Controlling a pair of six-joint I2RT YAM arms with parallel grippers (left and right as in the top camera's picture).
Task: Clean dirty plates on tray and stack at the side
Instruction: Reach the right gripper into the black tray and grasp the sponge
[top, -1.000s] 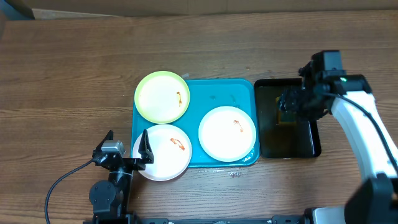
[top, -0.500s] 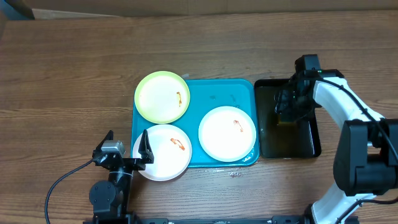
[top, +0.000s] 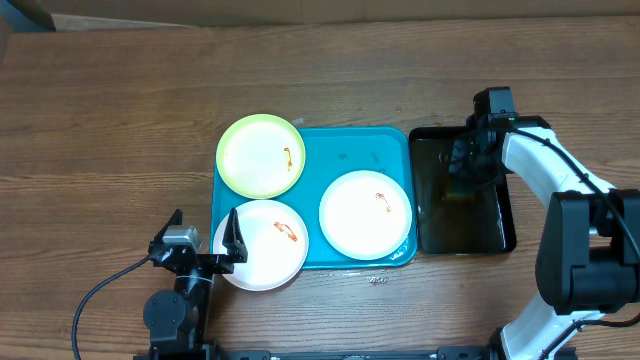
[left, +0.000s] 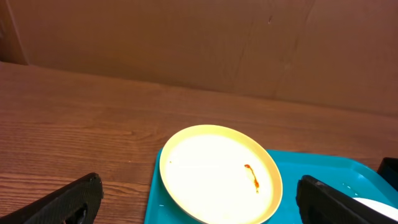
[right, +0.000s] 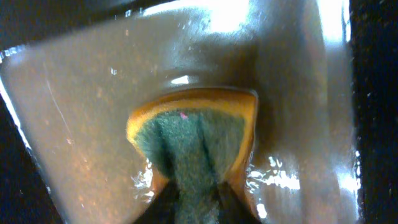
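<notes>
L end effector (top: 203, 232) sits at the table's (top: 100, 120) front edge, fingers spread wide, empty, just beside the near white plate (top: 262, 250), which overhangs the turquoise tray's (top: 350, 145) front-left corner. Lime green plate (top: 260, 155) overhangs the tray's rear-left corner; 2nd white plate (top: 365, 215) lies fully on the tray at right, each w/ a small orange-red smear. R end effector (top: 462, 170) is down in the black tray (top: 465, 230), pinching a yellow-green sponge (right: 196, 140), folded, in murky water.

Three plates (top: 261, 155) crowd the tray (top: 355, 145); table (top: 110, 110) beyond open.
</notes>
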